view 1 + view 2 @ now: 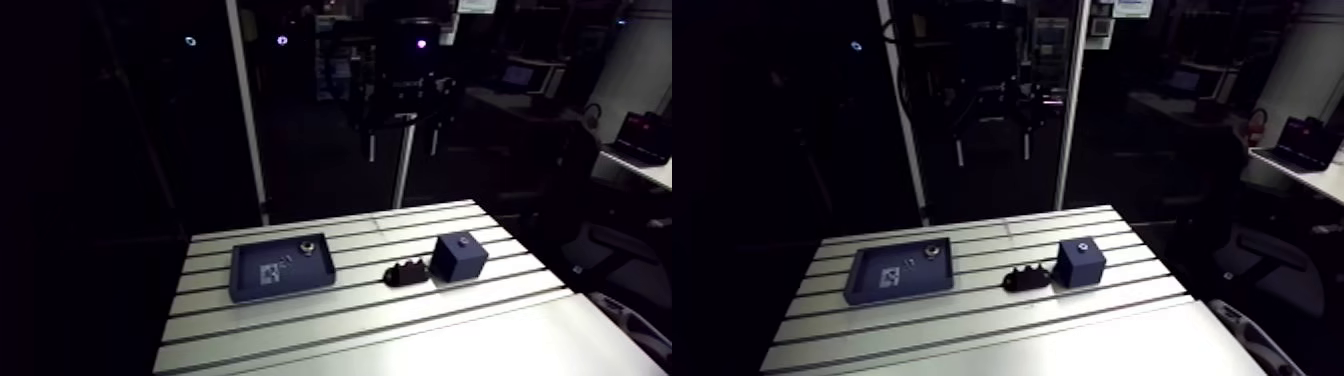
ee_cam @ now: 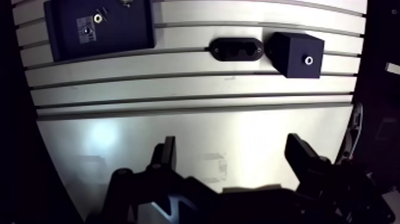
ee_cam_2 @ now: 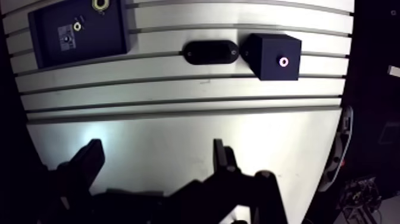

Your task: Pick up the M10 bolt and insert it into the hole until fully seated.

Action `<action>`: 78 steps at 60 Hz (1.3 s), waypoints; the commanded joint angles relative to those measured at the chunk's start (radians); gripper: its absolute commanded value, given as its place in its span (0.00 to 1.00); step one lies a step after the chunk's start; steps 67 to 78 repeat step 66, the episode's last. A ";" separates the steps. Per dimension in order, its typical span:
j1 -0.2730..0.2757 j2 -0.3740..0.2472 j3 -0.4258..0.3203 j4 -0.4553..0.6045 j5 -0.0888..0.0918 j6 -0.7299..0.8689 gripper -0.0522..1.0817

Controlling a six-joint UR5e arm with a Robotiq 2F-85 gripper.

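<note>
A dark blue tray [image 2: 65, 42] lies on the slotted table, far ahead of the gripper. It holds a white label and small metal parts: a small round one [image 2: 98, 18] and a larger round one [image 3: 99, 5] near the tray's far edge. Which of these is the M10 bolt I cannot tell. A dark blue cube [image 2: 291, 50] with a small round metal part standing up from its top face stands at the other side. My gripper [image 2: 232, 143] hangs high over the table's plain near part, open, with nothing between its fingers.
A black oval fixture [image 2: 237, 49] with recesses lies between the tray and the cube, close beside the cube. The table's slots [image 1: 380, 300] run across, between the gripper and these things. The table's right edge [image 1: 560, 280] is near the cube.
</note>
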 commanded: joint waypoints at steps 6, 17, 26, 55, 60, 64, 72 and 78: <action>0.029 -0.019 -0.032 0.034 -0.004 0.015 0.05; 0.027 0.001 -0.037 0.026 -0.012 0.014 0.05; 0.029 0.003 -0.056 0.026 -0.006 0.012 0.05; 0.030 0.012 -0.110 0.038 0.006 -0.006 0.05; 0.030 0.012 -0.109 0.038 0.008 -0.006 0.05; 0.030 0.012 -0.108 0.038 0.008 -0.006 0.05; 0.030 0.012 -0.106 0.038 0.008 -0.006 0.05; 0.030 0.012 -0.106 0.038 0.008 -0.006 0.05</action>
